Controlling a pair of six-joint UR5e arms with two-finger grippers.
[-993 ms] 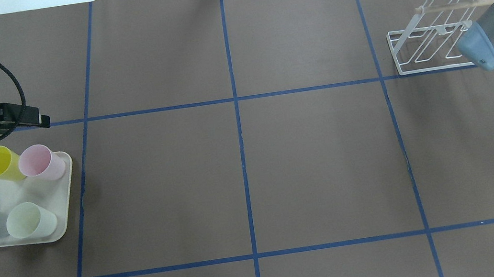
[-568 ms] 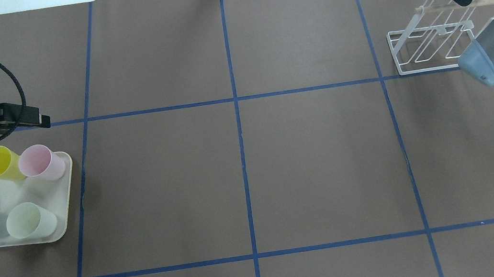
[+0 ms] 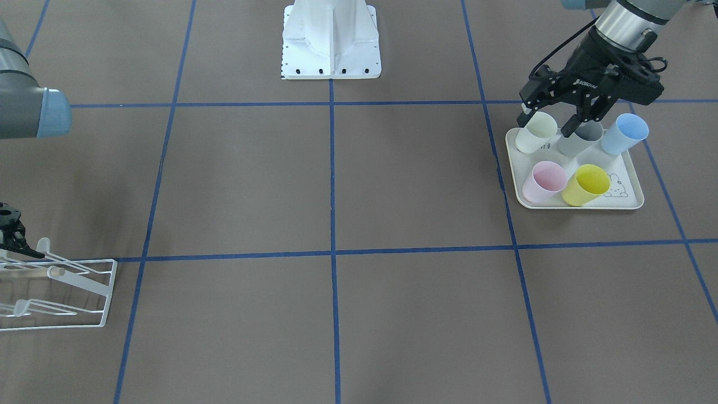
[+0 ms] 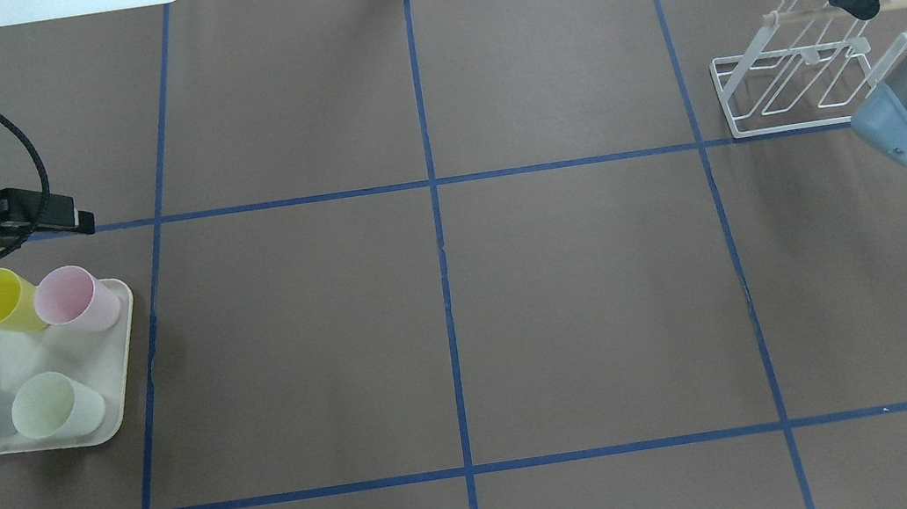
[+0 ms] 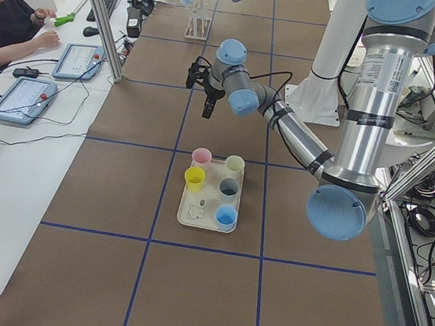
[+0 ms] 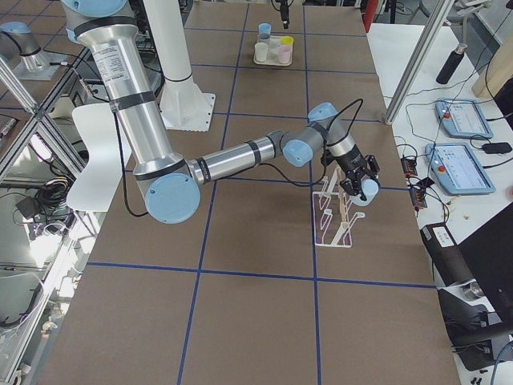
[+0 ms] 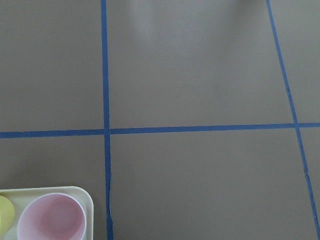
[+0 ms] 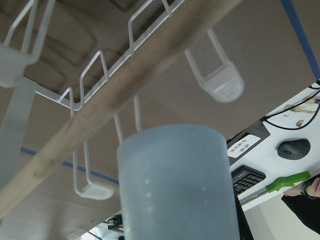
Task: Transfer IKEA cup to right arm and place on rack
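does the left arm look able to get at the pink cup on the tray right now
Probably yes. The left pincer hangs open above the tray with nothing between it and the pink cup. The yellow cup stands close beside it, so finger room on that side looks tight.

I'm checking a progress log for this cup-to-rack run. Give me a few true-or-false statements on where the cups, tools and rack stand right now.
1. Five cups stand on the tray. True.
2. The left tool is shut on a yellow cup. False: it is open and holds nothing, poised high by the tray's pink-cup corner.
3. The right tool holds a pale blue cup close to the rack. True.
4. A cup hangs on one of the rack's pegs. False: the pegs in view are bare, and the pale blue cup is in the right tool.
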